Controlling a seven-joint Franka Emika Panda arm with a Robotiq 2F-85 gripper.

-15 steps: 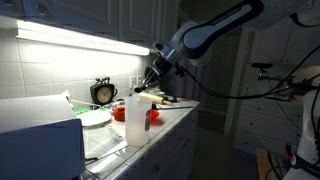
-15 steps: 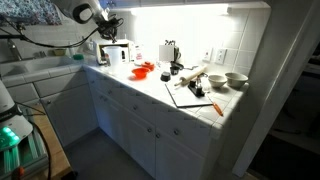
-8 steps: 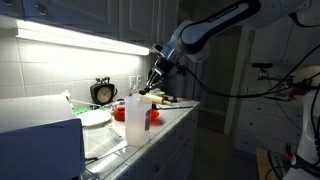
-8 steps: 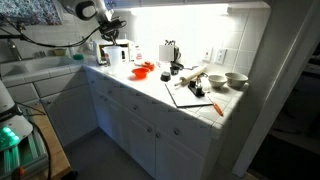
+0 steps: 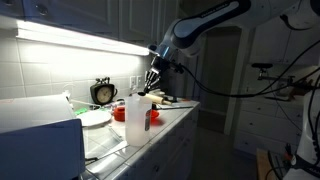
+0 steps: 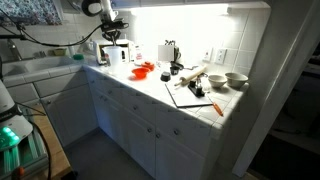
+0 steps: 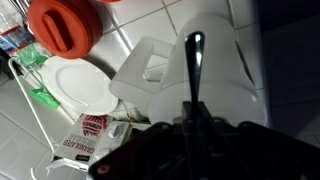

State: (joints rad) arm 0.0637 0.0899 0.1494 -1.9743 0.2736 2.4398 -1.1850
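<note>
My gripper (image 7: 193, 128) is shut on a thin dark utensil (image 7: 194, 70) whose shiny rounded end points away from me. The utensil hangs over a white plastic jug (image 7: 225, 75) on the tiled counter. In both exterior views the gripper (image 5: 151, 82) (image 6: 111, 33) hovers above the counter's front edge. A white container (image 6: 116, 55) stands just below it. What kind of utensil it is stays unclear.
A red bowl (image 7: 60, 25) and a white plate (image 7: 82, 88) in a wire rack lie beside the jug, with a printed packet (image 7: 85, 138) nearby. A clock (image 5: 103, 93), a tall white jug (image 5: 137, 118), a cutting board (image 6: 190, 95) and small bowls (image 6: 237, 78) share the counter.
The arm has shifted slightly along the counter and come down a little. The gripper has stayed shut on the utensil.
</note>
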